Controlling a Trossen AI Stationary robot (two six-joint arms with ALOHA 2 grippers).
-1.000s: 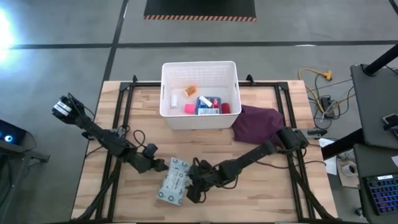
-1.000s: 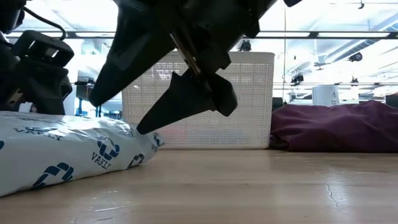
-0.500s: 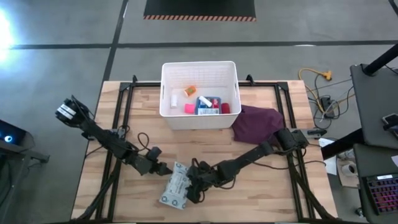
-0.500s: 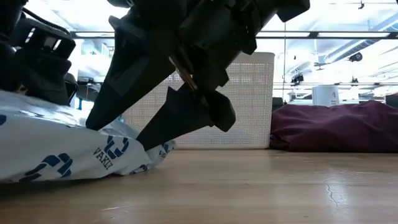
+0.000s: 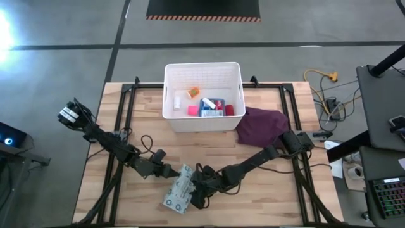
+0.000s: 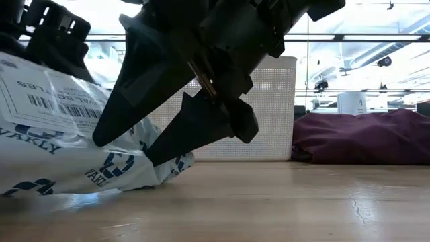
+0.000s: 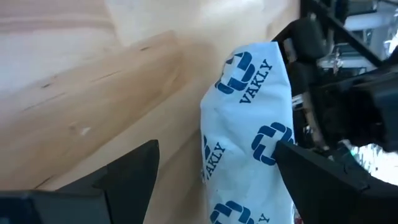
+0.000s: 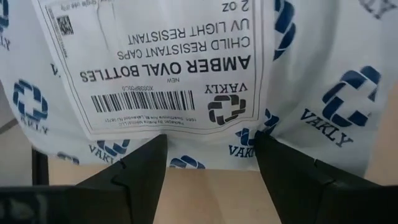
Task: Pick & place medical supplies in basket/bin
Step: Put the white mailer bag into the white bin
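Observation:
A white plastic packet with blue logos stands tipped up on the table's near half, label side raised, its lower edge on the wood. My left gripper is open at its left far end, with that end between the fingers. My right gripper is open at its right side, facing the label. The white slotted bin at the far middle holds a blue box and small red, pink, orange and white items. My left gripper comes level from the table's left, its open fingers on either side of the packet's end. One finger lies against the packet's side; whether the other touches, I cannot tell. My right gripper comes slanting down from the right. Its open fingertips meet the packet's lower edge below the label, and both fingers lie against its long right side.
A maroon cloth lies right of the bin, also seen in the low view. The bin's wall rises behind the grippers. Bare wood stretches to the right of the packet. Black frame rails run along both table sides.
My left gripper has moved right and toward the near edge, against the packet. The packet, which lay flat, has slid toward my right gripper and tipped up, its left part rising and its label turning toward the near edge. My right gripper has hardly moved.

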